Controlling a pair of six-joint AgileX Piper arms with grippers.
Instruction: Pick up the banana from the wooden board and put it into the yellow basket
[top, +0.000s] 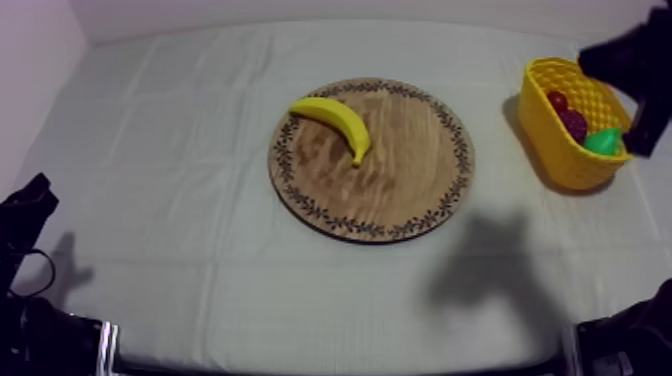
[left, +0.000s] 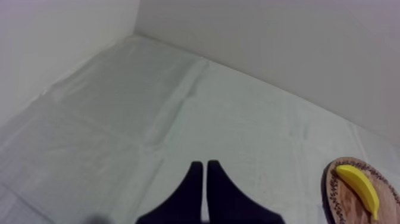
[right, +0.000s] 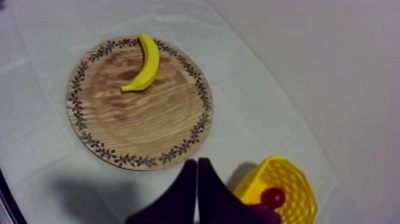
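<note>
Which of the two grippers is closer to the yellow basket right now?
The right. The right gripper hangs right by the yellow basket; the left gripper sits far off, on the other side of the wooden board.

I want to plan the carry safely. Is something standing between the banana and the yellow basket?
Nothing visible does. The banana lies alone on the wooden board, and the cloth from the board to the yellow basket is bare. The right gripper, shut, is near the basket. A small red fruit lies inside it.

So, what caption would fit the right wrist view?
Right gripper, shut on nothing, near the yellow basket; the banana lies on the wooden board.
</note>
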